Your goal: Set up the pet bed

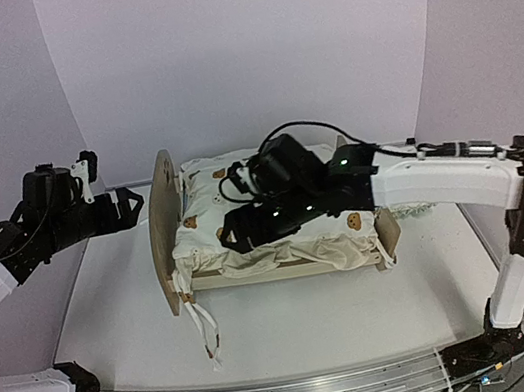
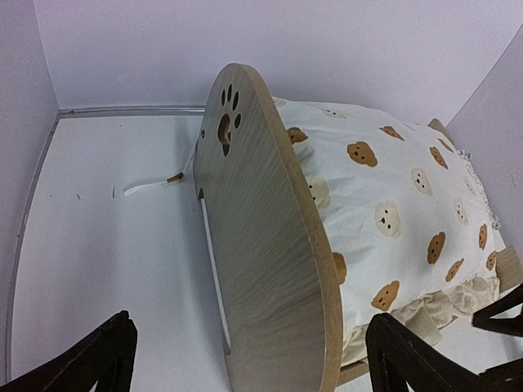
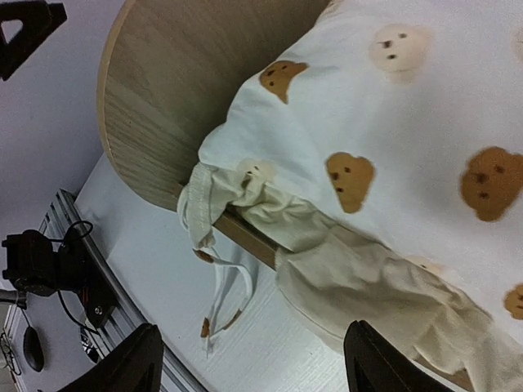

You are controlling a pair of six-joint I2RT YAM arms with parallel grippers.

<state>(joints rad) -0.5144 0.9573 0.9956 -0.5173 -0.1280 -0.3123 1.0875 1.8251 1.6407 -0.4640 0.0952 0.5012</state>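
The pet bed stands mid-table, its tall rounded headboard (image 1: pixel 164 228) (image 2: pixel 261 245) (image 3: pixel 172 82) with the paw cutout (image 2: pixel 226 122) at the left and the low footboard (image 1: pixel 388 230) at the right. A cream bear-print quilt (image 1: pixel 205 206) (image 2: pixel 392 196) (image 3: pixel 384 122) covers the whole bed and hides the mattress. Its ruffle (image 3: pixel 368 278) hangs over the near side rail (image 3: pixel 245 237). My left gripper (image 1: pixel 130 207) (image 2: pixel 253 351) is open just left of the headboard, touching nothing. My right gripper (image 1: pixel 238 233) (image 3: pixel 253 359) hovers open above the quilt's near edge, empty.
White tie ribbons (image 1: pixel 208 332) (image 3: pixel 225 294) trail from the quilt's corner onto the table in front of the headboard, and another ribbon (image 2: pixel 155 181) lies behind it. A metal rail (image 1: pixel 307 391) runs along the near table edge. White walls enclose the back and sides.
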